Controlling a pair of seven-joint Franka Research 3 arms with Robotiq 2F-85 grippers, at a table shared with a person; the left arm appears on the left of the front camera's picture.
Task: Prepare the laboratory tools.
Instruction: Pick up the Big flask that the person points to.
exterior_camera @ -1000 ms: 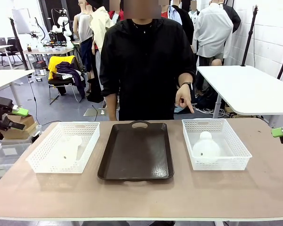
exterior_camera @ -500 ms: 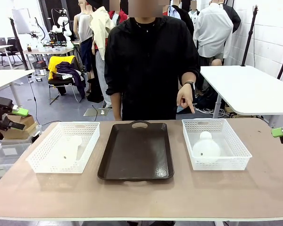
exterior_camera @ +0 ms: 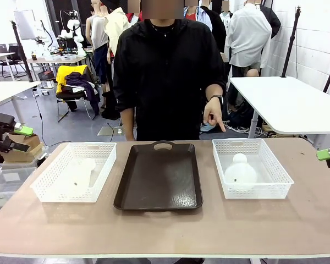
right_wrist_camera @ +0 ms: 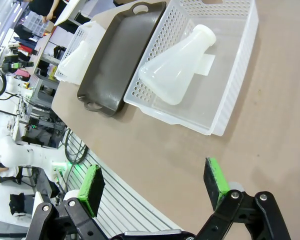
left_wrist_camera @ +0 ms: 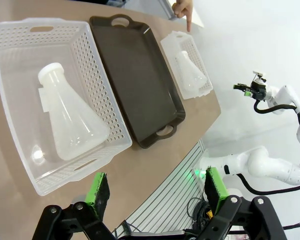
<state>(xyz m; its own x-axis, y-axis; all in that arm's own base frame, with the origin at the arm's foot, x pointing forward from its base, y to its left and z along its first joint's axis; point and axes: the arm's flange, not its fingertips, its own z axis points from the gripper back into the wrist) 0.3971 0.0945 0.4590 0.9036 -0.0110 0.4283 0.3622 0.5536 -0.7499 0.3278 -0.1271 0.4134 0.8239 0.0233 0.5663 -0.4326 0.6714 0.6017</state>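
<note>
Erlenmeyer flasks [exterior_camera: 78, 177] [exterior_camera: 240, 171], two of translucent white plastic, lie each in its own basket, well apart from both grippers. In the left wrist view the left gripper [left_wrist_camera: 157, 192] rises from the bottom edge with its jaws wide open, the green pads far from each other; just above them, in the left half of the frame, stands the left perforated white basket [left_wrist_camera: 40, 26]; inside it the left flask [left_wrist_camera: 70, 122] lies on its side, the neck toward the upper left, the wide base toward the lower right. In the right wrist view the right gripper [right_wrist_camera: 154, 186] has its jaws wide open too, over the bare brown table [right_wrist_camera: 190, 150]; above them, in the upper middle of the frame, is the right perforated white basket [right_wrist_camera: 236, 85]; the right flask [right_wrist_camera: 175, 70] lies on its side in it, neck toward the upper right, base toward the lower left. In the front view the dark brown tray [exterior_camera: 159, 181], with a handle at each short end, lies in the middle between the two baskets, near both but apart from them; the grippers sit at the far left and far right edges of the frame, beside the table. Behind the table, in the upper middle, stands a person [exterior_camera: 165, 77] in black; the person's hand [exterior_camera: 214, 115] hangs with the index finger pointing down, above the far rim of the right basket.
</note>
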